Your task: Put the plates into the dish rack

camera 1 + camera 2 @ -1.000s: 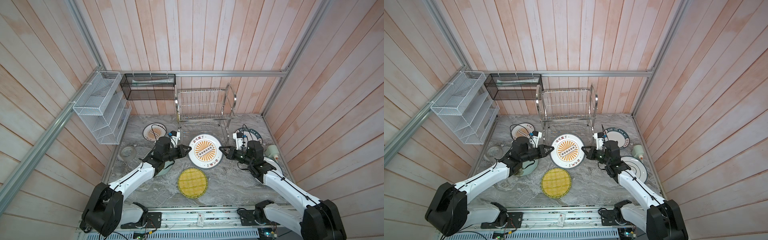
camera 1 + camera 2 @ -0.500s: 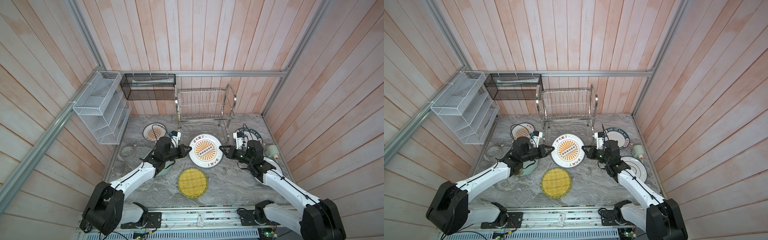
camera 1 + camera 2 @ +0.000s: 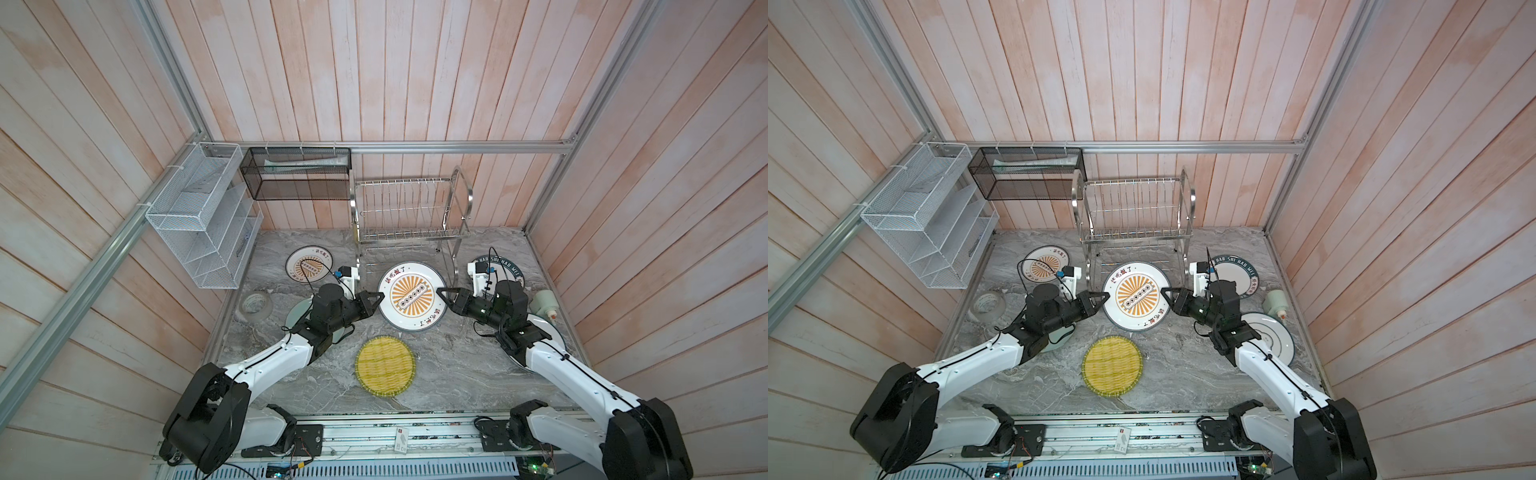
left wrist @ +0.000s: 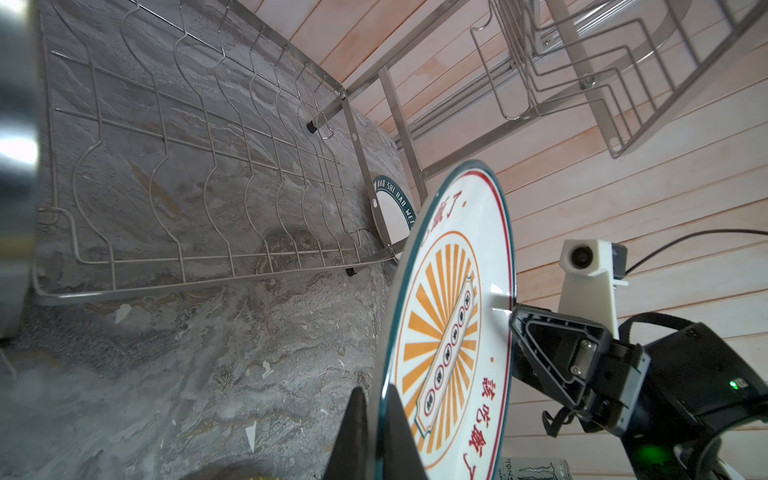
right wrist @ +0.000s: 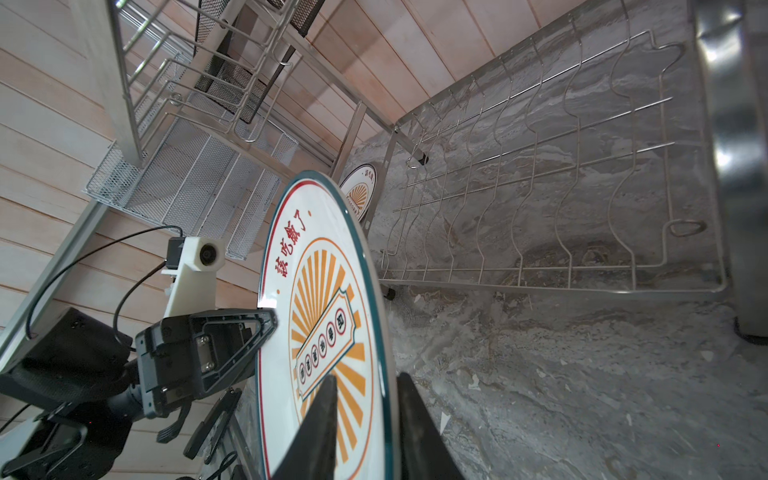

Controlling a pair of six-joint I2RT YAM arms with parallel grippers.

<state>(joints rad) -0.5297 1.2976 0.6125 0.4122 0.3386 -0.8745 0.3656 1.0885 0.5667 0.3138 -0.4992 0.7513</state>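
Left gripper [image 3: 380, 296] clamps the sunburst plate [image 3: 411, 297]; right gripper [image 3: 440, 291] loosely straddles its opposite rim.

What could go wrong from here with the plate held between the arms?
1. The right gripper stands open around the rim of the sunburst plate, so only the left gripper pinches it; it could sag or slip.
2. The dish rack stands close behind; a swing could strike its frame.

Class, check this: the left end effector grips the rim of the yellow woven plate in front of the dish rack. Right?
No. The left end effector grips the rim of the orange sunburst plate in front of the dish rack; the left wrist view shows it.
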